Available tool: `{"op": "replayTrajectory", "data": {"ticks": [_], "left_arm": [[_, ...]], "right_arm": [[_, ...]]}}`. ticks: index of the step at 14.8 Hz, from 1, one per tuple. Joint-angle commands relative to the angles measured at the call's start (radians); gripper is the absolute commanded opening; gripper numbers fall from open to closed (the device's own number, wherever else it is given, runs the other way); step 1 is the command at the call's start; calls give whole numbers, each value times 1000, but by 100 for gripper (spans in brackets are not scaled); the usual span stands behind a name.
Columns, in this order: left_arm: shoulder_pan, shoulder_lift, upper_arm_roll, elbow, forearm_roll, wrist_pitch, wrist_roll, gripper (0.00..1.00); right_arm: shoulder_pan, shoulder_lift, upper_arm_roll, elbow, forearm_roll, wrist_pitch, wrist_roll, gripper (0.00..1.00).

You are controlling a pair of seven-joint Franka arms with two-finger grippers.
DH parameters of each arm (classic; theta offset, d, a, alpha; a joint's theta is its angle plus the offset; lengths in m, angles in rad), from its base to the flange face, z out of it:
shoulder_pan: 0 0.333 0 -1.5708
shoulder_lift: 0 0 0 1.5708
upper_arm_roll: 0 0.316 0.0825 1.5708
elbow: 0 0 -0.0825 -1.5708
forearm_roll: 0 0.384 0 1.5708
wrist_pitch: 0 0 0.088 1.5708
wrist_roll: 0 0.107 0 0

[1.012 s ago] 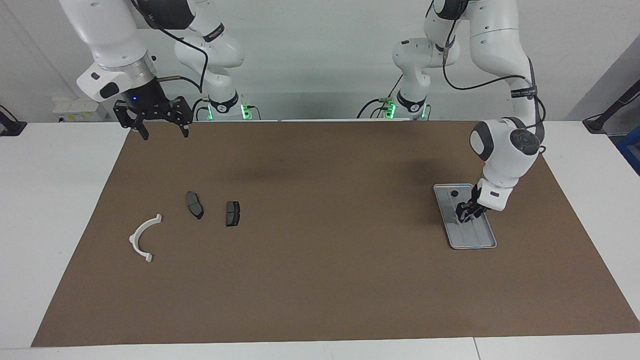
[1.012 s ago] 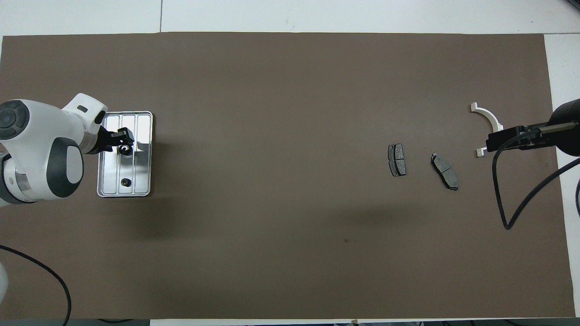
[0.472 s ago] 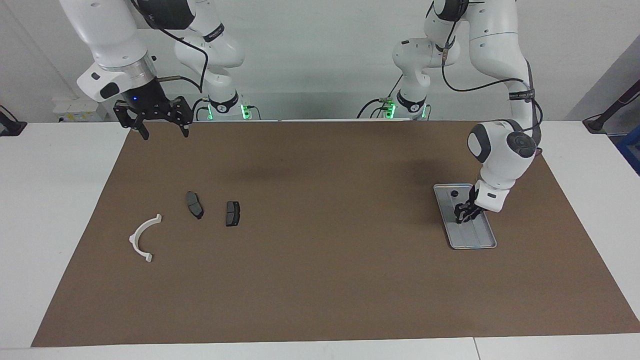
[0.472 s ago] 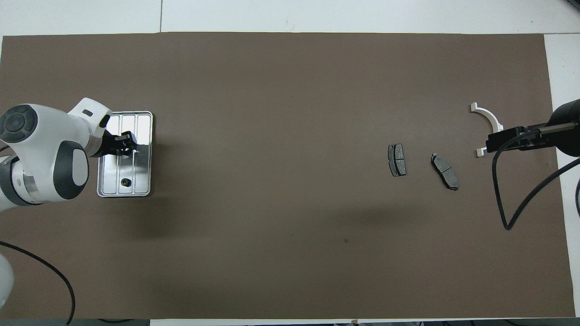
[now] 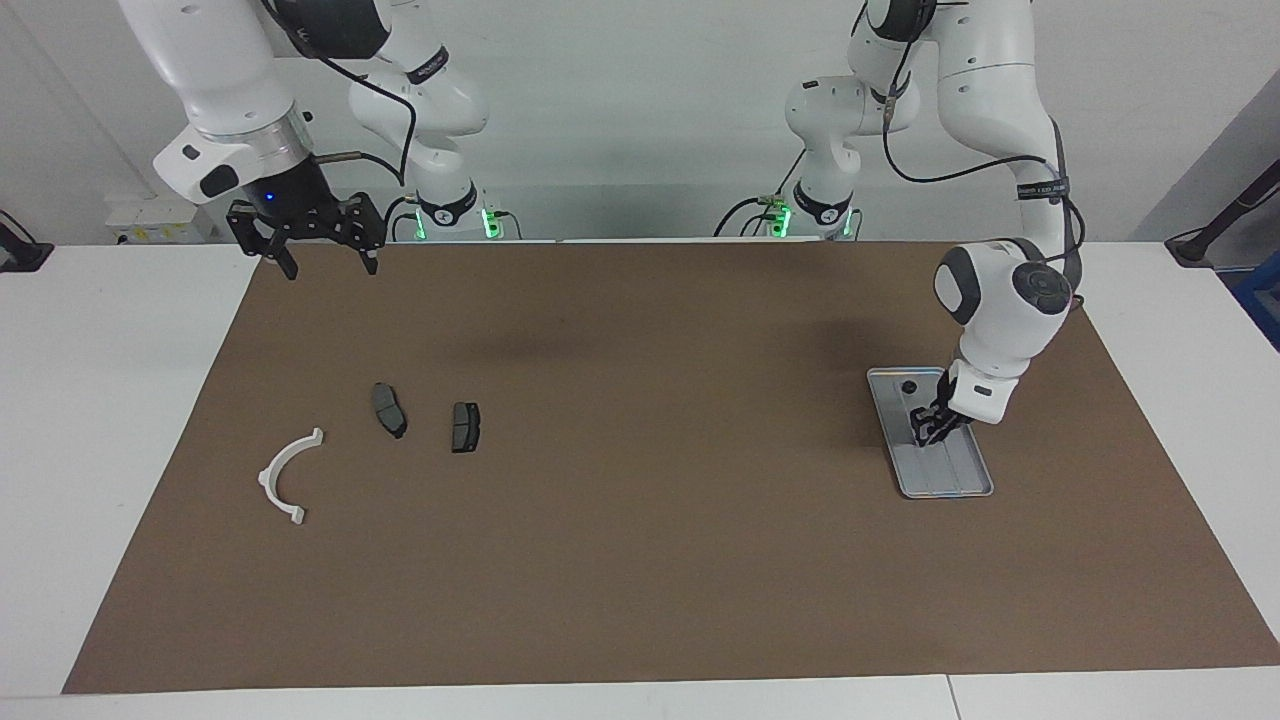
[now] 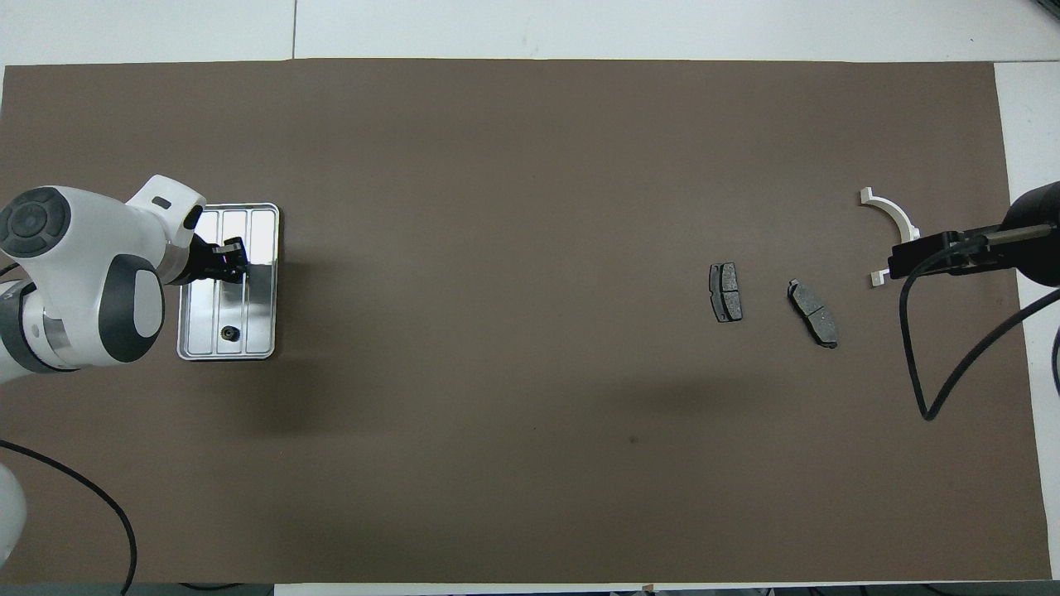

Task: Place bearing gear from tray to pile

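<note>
Overhead view first: we have the left gripper (image 6: 236, 263) down inside the tray (image 6: 262, 217), and its fingers have drawn together over the last second, where they stood spread around a small dark bearing gear a moment ago. That gear no longer shows on the ribbed floor; it sits hidden between the fingertips, so we read this as a pinch closing on it, though we cannot see the contact itself. A second bearing gear (image 6: 227, 334) lies loose on the tray floor just beside the gripper, toward the robots.

From the facing view we see the left gripper (image 5: 925, 432) low over the middle of the tray (image 5: 958, 485), with that spare gear (image 5: 908, 386) clear of it. The arm has barely shifted while the fingers came in.

What that means for us: the grasp looks made or nearly made, and lifting comes next. The pile waits well away from this gripper, toward the right arm's end: two brake pads (image 5: 389, 410) and a white bracket (image 5: 284, 476).

Our right gripper (image 5: 320, 262) waits up in the air with its fingers spread wide, over the mat's right end by the white bracket.
</note>
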Motion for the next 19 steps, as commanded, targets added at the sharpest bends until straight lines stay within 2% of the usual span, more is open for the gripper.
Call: {"op": "replayTrajectory", "data": {"ticks": [1, 3, 6, 9, 12, 15, 17, 19], "left_arm": [[-88, 19, 12, 157, 3, -174, -140, 25], [-185, 46, 14, 254, 7, -271, -310, 25], [-375, 57, 14, 291, 39, -274, -643, 25], [-479, 57, 9, 281, 33, -248, -771, 25], [-573, 93, 9, 221, 30, -124, -900, 25], [-581, 117, 6, 210, 28, -83, -911, 25], [-591, 114, 7, 160, 30, -37, -911, 26], [-593, 113, 7, 144, 30, -21, -912, 26]], "right_arm": [[-6, -16, 2, -10, 15, -11, 2, 100], [-3, -18, 4, -9, 13, -11, -2, 100], [-3, -22, 13, -10, 15, -9, -4, 100], [-3, -22, 19, -12, 15, -11, -5, 100], [-3, -24, 19, -12, 15, -14, -4, 100], [-2, -24, 22, -12, 13, -14, -5, 100], [17, -30, 36, -25, 16, -9, -2, 100], [44, -51, 34, -65, 71, 3, 19, 100]]}}
